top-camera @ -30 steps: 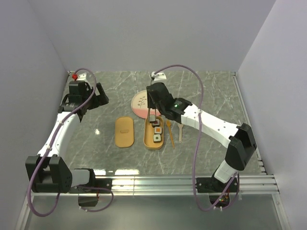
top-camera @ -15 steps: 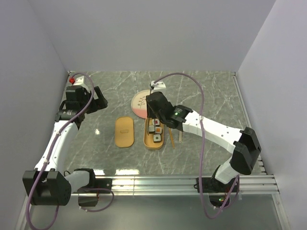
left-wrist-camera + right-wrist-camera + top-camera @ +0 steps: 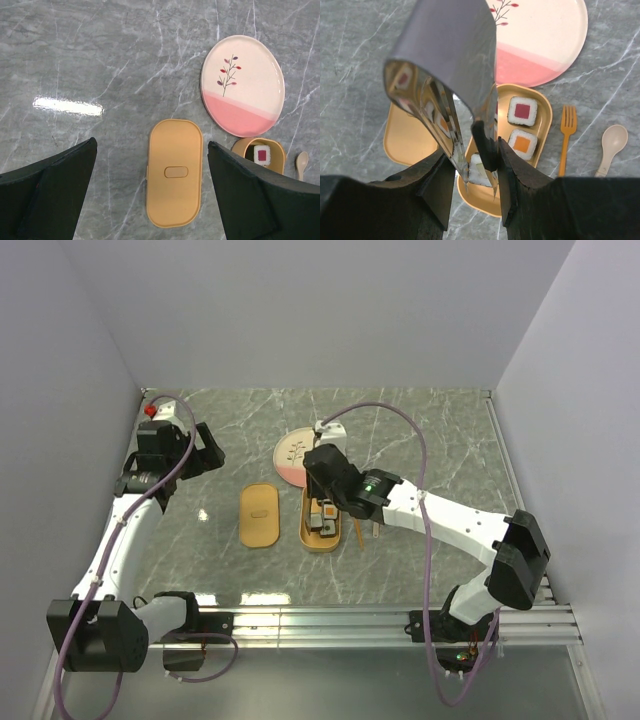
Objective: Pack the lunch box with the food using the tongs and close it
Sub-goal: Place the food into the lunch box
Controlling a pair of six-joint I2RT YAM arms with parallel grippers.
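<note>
The tan-orange lunch box stands open, and its flat lid lies to the left of it. In the right wrist view, two sushi pieces lie in the box, one with a red centre and one with an orange centre. My right gripper is shut on the metal tongs. The tong tips pinch a third piece over the box's near end. My left gripper hangs open high above the lid, holding nothing.
A round pink-and-cream plate sits just behind the box. To the right of the box lie an orange fork and a beige spoon. The right arm crosses the table from the right. Grey walls enclose three sides.
My right gripper with the tongs has moved from the box's far end toward its near end and sunk lower. The left gripper shifted slightly to the front and to the left, then stayed still.
</note>
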